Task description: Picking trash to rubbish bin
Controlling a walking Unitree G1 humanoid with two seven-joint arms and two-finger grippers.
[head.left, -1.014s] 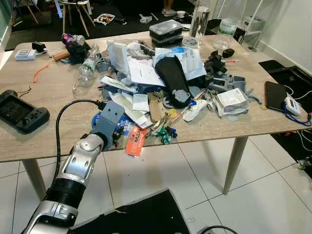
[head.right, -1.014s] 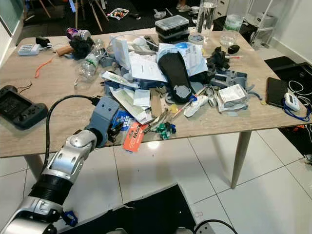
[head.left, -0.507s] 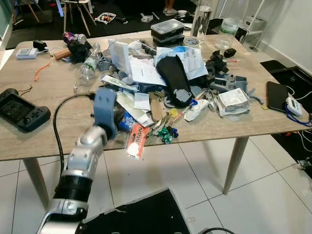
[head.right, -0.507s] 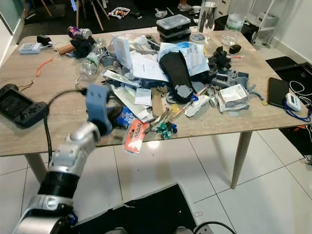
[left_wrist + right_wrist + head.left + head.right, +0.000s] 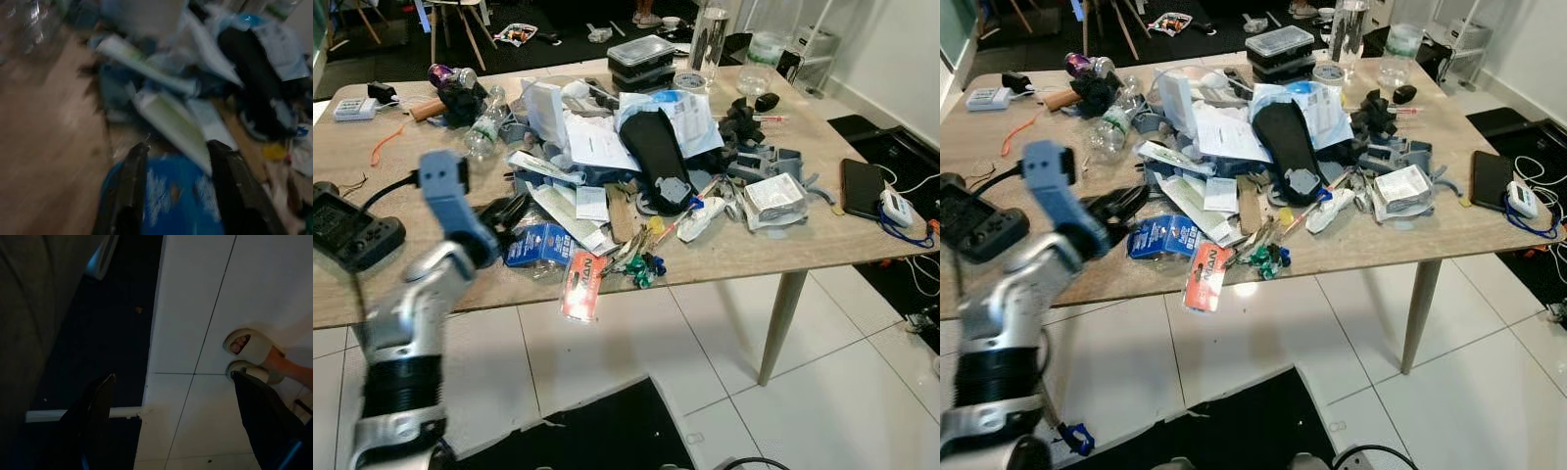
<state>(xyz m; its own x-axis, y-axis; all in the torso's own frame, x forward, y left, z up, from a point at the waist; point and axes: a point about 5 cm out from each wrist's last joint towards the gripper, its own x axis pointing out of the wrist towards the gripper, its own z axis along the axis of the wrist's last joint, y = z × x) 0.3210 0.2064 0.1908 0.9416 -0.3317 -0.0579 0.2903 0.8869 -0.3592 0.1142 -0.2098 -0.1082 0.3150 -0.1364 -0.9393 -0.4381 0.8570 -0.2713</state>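
Note:
A pile of trash covers the wooden table [image 5: 401,186]: papers, wrappers, a black insole [image 5: 653,147] and a plastic bottle [image 5: 485,125]. A blue packet [image 5: 536,245] lies near the front edge. Beside it an orange packet [image 5: 582,286] hangs half off the edge. My left gripper [image 5: 505,210] hovers over the table just left of the blue packet, blurred. In the left wrist view its fingers [image 5: 131,186] stand open, with the blue packet [image 5: 171,200] showing between them. My right gripper [image 5: 173,376] hangs open over the floor.
A black game controller [image 5: 342,227] lies at the table's left edge, a dark tablet [image 5: 862,186] and a white gadget at the right. Stacked black food boxes [image 5: 642,59] stand at the back. A black mat [image 5: 592,431] lies on the tiles. A person's sandalled feet [image 5: 249,355] stand near my right gripper.
My left arm has swung left and lifted away from the orange packet at the table's front edge. The orange packet stays hanging there. The camera has shifted slightly.

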